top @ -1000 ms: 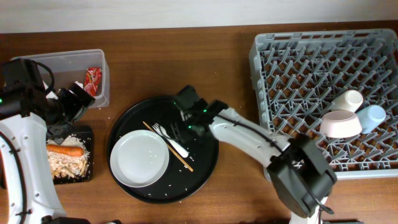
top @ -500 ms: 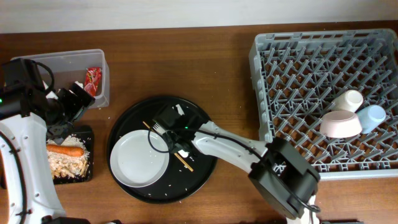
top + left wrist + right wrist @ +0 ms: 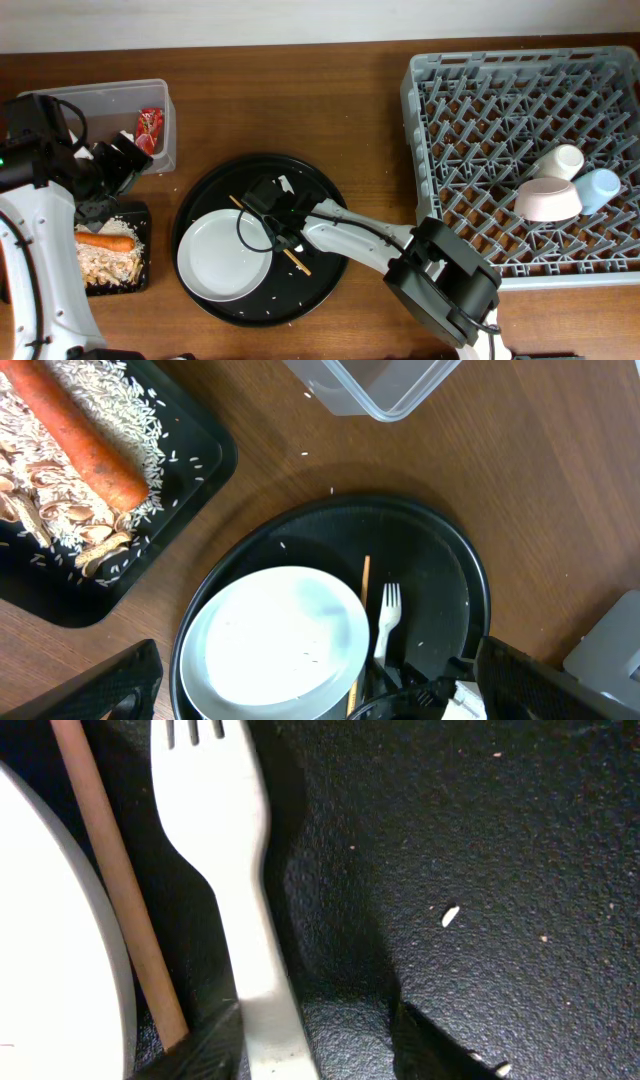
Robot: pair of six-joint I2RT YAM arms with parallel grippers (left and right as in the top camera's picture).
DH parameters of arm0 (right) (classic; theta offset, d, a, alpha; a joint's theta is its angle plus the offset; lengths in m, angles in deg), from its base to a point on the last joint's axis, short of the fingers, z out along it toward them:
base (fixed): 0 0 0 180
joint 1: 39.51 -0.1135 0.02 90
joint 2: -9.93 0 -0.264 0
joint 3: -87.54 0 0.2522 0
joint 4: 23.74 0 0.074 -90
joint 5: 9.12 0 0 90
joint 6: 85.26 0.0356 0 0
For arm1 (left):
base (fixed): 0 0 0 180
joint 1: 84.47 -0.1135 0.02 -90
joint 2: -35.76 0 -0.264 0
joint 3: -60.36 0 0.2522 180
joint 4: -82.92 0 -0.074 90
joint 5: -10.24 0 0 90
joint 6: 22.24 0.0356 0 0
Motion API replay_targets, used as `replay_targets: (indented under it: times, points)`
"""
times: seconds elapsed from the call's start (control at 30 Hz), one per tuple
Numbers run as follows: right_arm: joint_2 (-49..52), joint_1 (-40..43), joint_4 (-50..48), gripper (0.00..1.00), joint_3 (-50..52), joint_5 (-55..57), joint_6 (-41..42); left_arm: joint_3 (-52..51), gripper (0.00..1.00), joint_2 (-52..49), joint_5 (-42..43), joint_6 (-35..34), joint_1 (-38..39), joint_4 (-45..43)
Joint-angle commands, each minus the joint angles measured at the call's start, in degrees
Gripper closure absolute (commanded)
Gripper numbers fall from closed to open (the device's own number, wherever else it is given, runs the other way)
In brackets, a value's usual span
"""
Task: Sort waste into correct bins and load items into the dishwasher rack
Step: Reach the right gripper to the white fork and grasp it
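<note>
Round black tray [image 3: 430, 560], fork [image 3: 387, 622] beside plate [image 3: 275, 645] rim

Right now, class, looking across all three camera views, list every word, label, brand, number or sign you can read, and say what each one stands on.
No text can be read in any view.
red snack wrapper in the clear tub: any print is too small and blurred to read.
white plate, white fork, grey rack: no print or marking visible.
</note>
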Motion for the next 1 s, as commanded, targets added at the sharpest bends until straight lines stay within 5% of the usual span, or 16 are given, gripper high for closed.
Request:
replay_targets:
  times: [0.0,0.27,0.57,0.97]
  points:
    - [1.51,-0.31,0.42,0.58,-0.15,2.01,0.39,0.02,0.01,0.22,0.39,0.09,-0.33,0.07]
    - [1.49,-0.13,0.48,0.65,-0.15,6.56,1.88,0.02,0.01,0.22,0.39,0.09,-0.33,0.07]
    - [1.46,2.75,2.43,0.85,-0.15,6.47,4.07,0.02,0.01,0.22,0.39,0.09,-0.33,0.07]
    - [-1.18,2.82,3.54,0.86,-0.15,6.69,4.85,0.02,0.01,0.22,0.39,0.09,-0.33,0.07]
